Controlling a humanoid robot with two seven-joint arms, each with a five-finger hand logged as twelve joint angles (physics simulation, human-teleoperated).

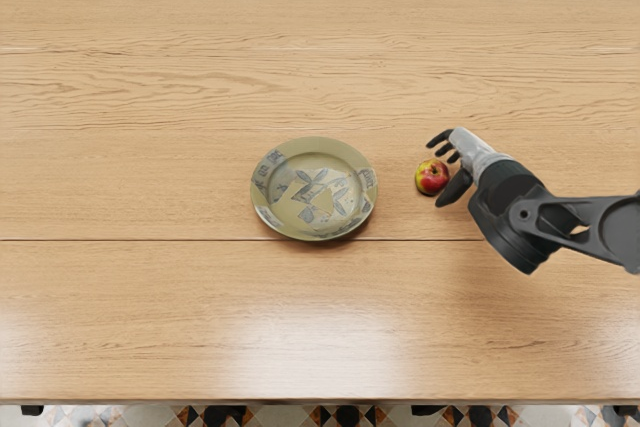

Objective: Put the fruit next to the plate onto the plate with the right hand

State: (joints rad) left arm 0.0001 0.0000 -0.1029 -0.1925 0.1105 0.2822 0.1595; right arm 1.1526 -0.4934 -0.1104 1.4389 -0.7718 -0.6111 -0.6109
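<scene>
A small red and yellow apple (431, 176) lies on the wooden table, a short way right of the plate. The plate (268, 163) is olive-green with a grey leaf pattern and has nothing on it. My right hand (446, 165) comes in from the right edge and sits right beside the apple. Its dark fingers (440, 138) are spread around the fruit's right side, with the thumb below it. The fingers stand open and do not clasp the apple. The left arm does not show.
The wooden table (150, 277) runs across the whole view, with a seam line through its middle. A teal wall lies beyond its far edge. Patterned floor shows below the front edge.
</scene>
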